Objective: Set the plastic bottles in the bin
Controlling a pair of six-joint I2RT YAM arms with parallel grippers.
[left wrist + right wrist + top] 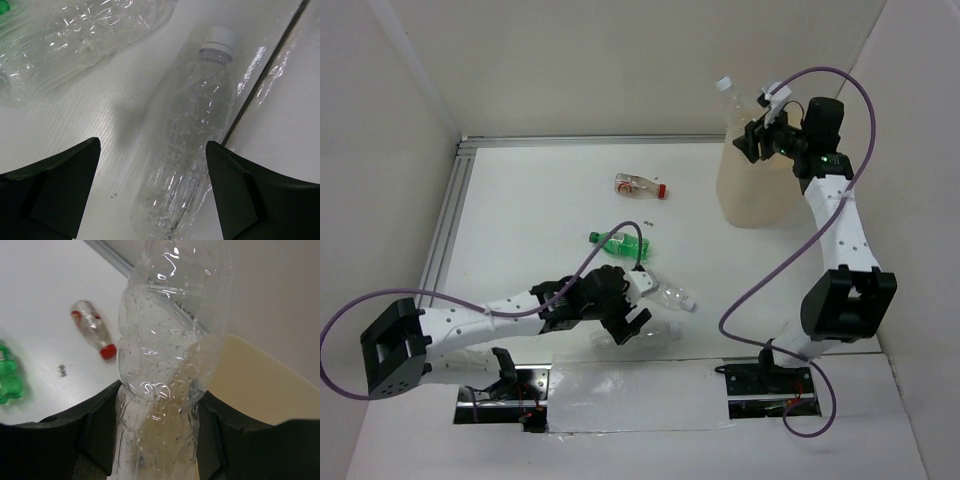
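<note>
Top external view: the bin (755,190) stands on the white desk (540,200) in the upper right of the frame. The right pincer (767,138) is up above the bin's rim and squeezes a tall clear bottle (733,108). That bottle sticks out to the upper left, white cap on top. Four more bottles lie on the desk. A red-capped bottle (640,186) is near the middle top, and a green bottle (620,242) lies below it. A crushed clear bottle (672,295) lies lower, near the left pincer (630,325).

Left wrist view: the left pincer (152,190) is wide open, with its black fingers (50,195) at the bottom corners. A white-capped bottle (190,150) lies flat on the desk between them. The crushed clear bottle (85,40) is in the upper left.

Right wrist view: the right pincer (160,440) grips the tall clear bottle (170,340) around its lower part. The bin (270,385) shows at the right, behind the bottle.
</note>
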